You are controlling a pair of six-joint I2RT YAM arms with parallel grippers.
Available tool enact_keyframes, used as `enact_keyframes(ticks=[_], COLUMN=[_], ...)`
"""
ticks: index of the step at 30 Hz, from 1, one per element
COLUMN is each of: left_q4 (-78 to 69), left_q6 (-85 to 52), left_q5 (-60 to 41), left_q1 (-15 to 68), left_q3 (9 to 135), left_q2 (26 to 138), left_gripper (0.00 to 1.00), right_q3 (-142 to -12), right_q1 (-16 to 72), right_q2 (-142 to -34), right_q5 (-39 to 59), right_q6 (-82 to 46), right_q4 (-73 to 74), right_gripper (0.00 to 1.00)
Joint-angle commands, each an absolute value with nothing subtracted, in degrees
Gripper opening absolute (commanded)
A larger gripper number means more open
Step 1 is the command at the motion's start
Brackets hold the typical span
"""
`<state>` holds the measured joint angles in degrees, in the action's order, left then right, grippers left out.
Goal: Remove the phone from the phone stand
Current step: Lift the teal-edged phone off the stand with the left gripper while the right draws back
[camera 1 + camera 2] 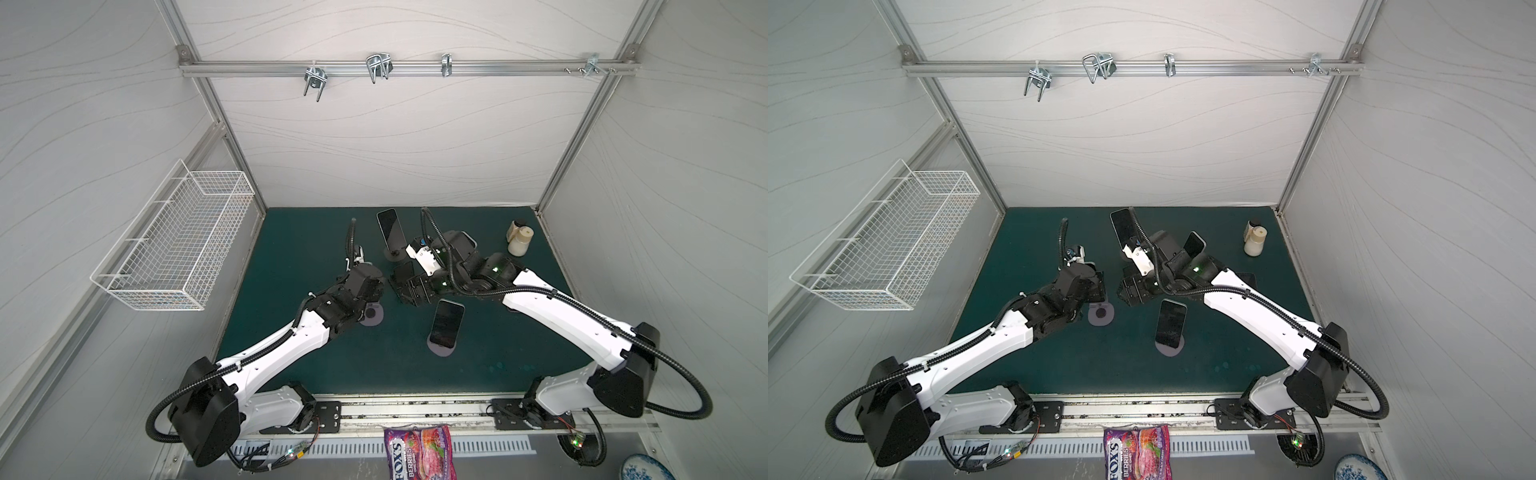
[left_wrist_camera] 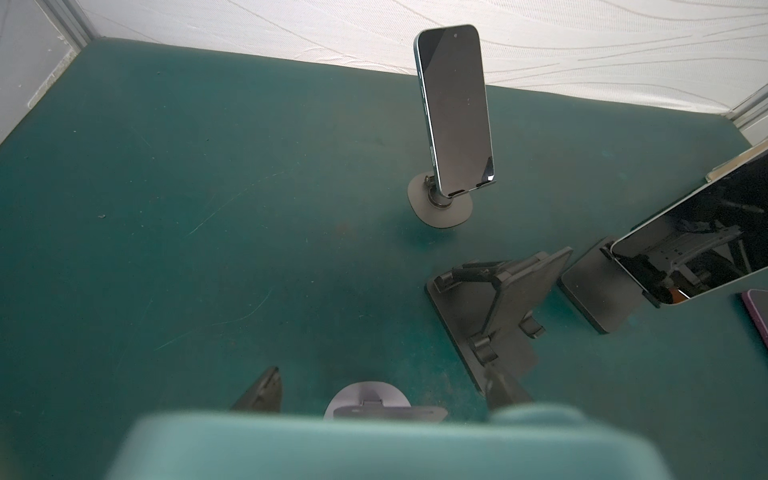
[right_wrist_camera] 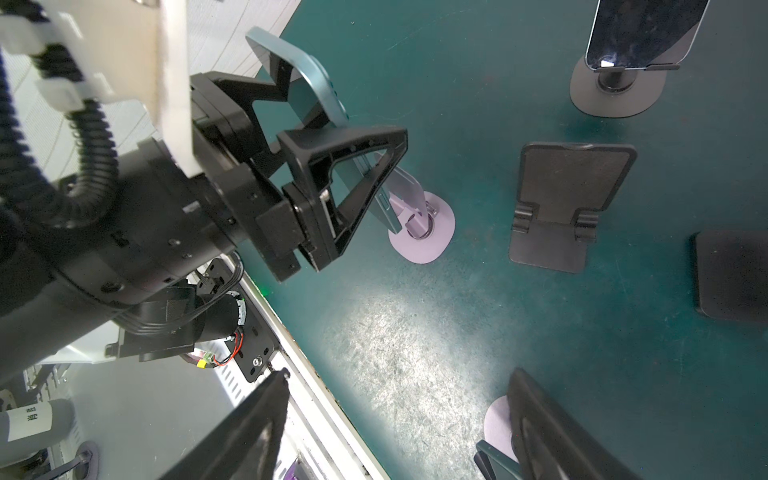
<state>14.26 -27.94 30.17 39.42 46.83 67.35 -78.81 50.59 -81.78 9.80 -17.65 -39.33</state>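
Observation:
A teal phone (image 3: 307, 79) is clamped across its width by my left gripper (image 3: 328, 133), which is shut on it. Its lower end hangs at the cradle of a lilac round-based phone stand (image 3: 422, 232); I cannot tell whether the two touch. In the left wrist view the phone is a blurred teal bar (image 2: 374, 444), with the stand (image 2: 365, 399) just beyond it. In both top views the left gripper (image 1: 370, 286) (image 1: 1096, 286) covers the phone above the stand (image 1: 372, 318). My right gripper (image 3: 399, 374) (image 1: 405, 286) is open and empty, close beside the left one.
A dark-screened phone on a grey stand (image 1: 390, 228) is at the back. Another phone (image 1: 446, 322) leans on a lilac stand in front. An empty black folding stand (image 2: 494, 307) sits mid-mat, beside a phone on a black stand (image 2: 698, 241). Bottle (image 1: 519, 241) back right, wire basket (image 1: 174, 241) on the left wall.

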Motion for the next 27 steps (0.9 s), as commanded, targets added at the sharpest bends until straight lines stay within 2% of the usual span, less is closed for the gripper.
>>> enact_keyframes(ticks=[1,13,27], left_q4=[13.5,20.1,32.7], left_q6=[-27.0,-25.4,-24.7], left_q5=[31.5,30.8,25.8], left_q1=[39.3,38.3,35.2], left_q3=[50.4,51.2,52.5], left_q2=[65.1,60.3,52.8], left_gripper=[0.61,0.61,0.6], right_q3=[-80.7,-84.0,-88.9], right_q1=[50.3,51.2,56.2], right_q2=[-82.9,-85.5,-89.0], right_q5=[10.8,12.0,9.1], right_q6=[-17.5,-16.3,-13.5], right_q4=[-38.5,-40.4,-43.0], right_gripper=[0.83,0.82,0.81])
